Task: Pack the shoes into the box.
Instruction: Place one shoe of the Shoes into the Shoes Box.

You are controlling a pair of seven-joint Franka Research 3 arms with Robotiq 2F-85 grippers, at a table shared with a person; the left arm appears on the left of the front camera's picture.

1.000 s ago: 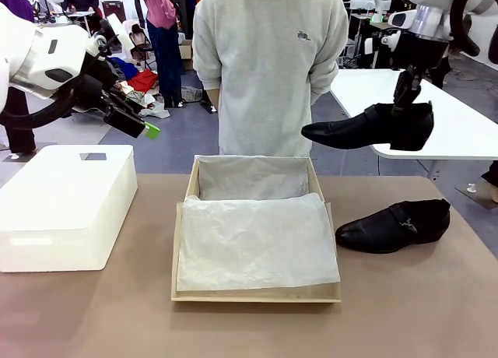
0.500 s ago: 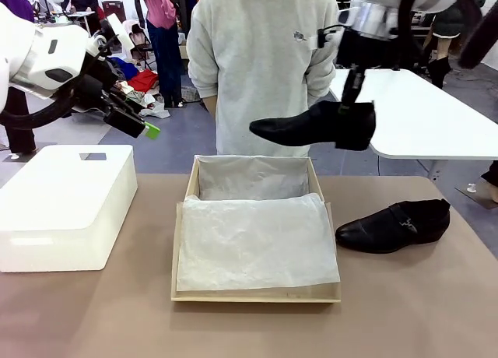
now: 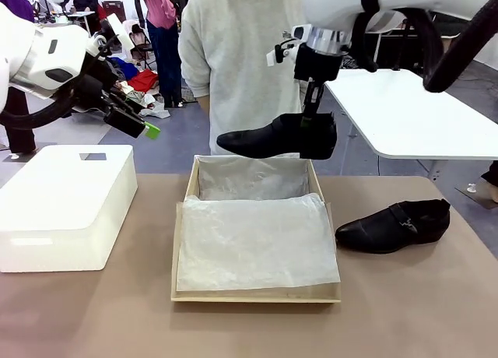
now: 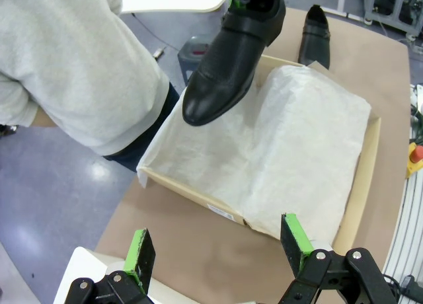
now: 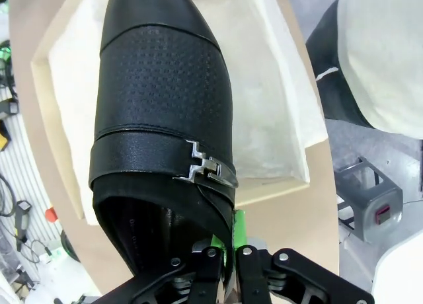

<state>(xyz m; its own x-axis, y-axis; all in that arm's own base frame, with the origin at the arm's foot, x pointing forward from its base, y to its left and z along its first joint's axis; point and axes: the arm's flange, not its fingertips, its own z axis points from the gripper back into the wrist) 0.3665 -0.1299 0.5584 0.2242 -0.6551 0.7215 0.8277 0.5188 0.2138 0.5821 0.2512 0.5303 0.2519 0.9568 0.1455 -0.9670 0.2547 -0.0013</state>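
Note:
My right gripper [image 3: 311, 118] is shut on the heel rim of one black shoe [image 3: 276, 138], which hangs level above the far end of the box [image 3: 257, 294], toe pointing left. In the right wrist view the shoe [image 5: 162, 119] shows its buckle strap, with the green pads [image 5: 236, 226] pinching its rim over the tissue paper [image 5: 264, 119]. The other shoe [image 3: 395, 225] lies on the table right of the box. My left gripper [image 4: 218, 241] is open, held high at the left, looking down at the box [image 4: 360, 185] and the hanging shoe [image 4: 231, 56].
A large white foam box [image 3: 66, 202] stands at the left of the brown table [image 3: 101, 311]. A person in a grey sweatshirt [image 3: 241, 54] stands at the far edge behind the box. A white table [image 3: 420, 109] sits at the back right.
My right arm has carried the shoe leftward, from above the table's right side to above the far end of the box. The left arm and the other shoe have not moved.

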